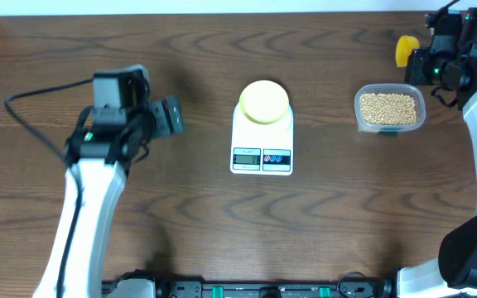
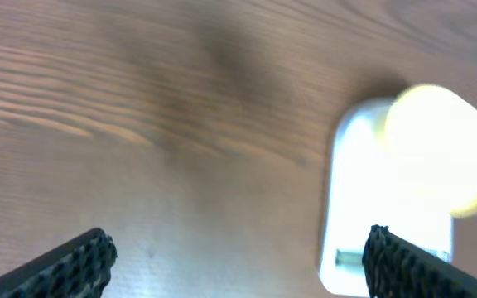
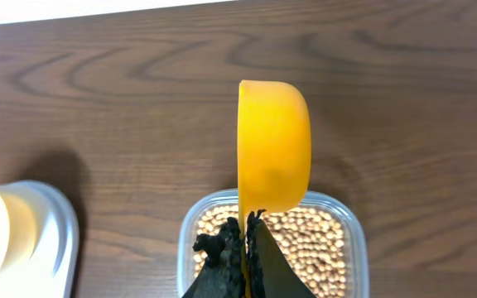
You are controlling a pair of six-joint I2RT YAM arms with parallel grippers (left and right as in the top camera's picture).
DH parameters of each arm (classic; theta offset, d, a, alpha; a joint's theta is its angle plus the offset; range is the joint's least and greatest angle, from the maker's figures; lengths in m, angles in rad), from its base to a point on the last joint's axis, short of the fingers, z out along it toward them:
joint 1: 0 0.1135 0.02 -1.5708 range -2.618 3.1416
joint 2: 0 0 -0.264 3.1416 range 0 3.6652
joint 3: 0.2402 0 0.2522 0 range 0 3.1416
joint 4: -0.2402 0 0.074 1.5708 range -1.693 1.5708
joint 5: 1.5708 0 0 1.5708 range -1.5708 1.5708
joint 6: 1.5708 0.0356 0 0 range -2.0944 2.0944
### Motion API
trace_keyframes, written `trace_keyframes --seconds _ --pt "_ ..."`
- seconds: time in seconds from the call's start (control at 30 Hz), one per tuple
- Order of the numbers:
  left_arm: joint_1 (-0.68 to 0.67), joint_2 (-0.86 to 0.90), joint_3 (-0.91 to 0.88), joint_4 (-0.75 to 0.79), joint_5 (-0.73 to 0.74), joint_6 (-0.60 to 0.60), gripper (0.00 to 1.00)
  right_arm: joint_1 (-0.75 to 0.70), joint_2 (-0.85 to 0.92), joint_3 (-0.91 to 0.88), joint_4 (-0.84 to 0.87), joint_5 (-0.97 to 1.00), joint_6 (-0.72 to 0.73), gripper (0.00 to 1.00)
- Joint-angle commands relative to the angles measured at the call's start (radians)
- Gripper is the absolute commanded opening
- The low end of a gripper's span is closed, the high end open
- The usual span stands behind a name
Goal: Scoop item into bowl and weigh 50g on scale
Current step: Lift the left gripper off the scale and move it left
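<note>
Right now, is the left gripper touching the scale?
Apart. The overhead view shows a strip of bare table between the open left gripper and the scale.

Pale-yellow bowl on scale; beans in clear tub (right of scale).

surface: dark wood-grain table | far edge: white strip | light: even, soft
</note>
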Motion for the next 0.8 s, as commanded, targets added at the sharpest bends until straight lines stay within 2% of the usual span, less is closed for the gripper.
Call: trace_keyframes --seconds 0.0,0.2,0.37,0.47,0.7,0.77 --pt "-0.019 -0.058 0.005 -0.089 0.14 0.178 0.98 0.005 -0.005 0.014 -0.001 -0.053 -0.053 0.01" --pt "-0.131 -0.076 0.003 -0.215 0.147 0.415 0.98 0.008 -0.005 0.014 -0.022 -0.053 -0.053 0.01" --pt "-0.188 -0.063 -0.003 -0.212 0.132 0.46 0.97 0.013 -0.005 0.014 -0.037 -0.053 -0.053 0.01" --pt "-0.188 -0.034 -0.007 -0.163 0.056 0.46 0.98 0.014 -0.005 0.014 -0.043 -0.053 -0.053 0.01" --pt "-0.188 0.027 -0.007 -0.119 0.065 0.466 0.98 0.016 -0.005 0.014 -0.046 -0.053 -0.053 0.01" --pt "-0.188 0.032 -0.007 -0.119 0.108 0.544 0.97 0.016 -0.005 0.014 -0.046 -0.053 -0.053 0.01"
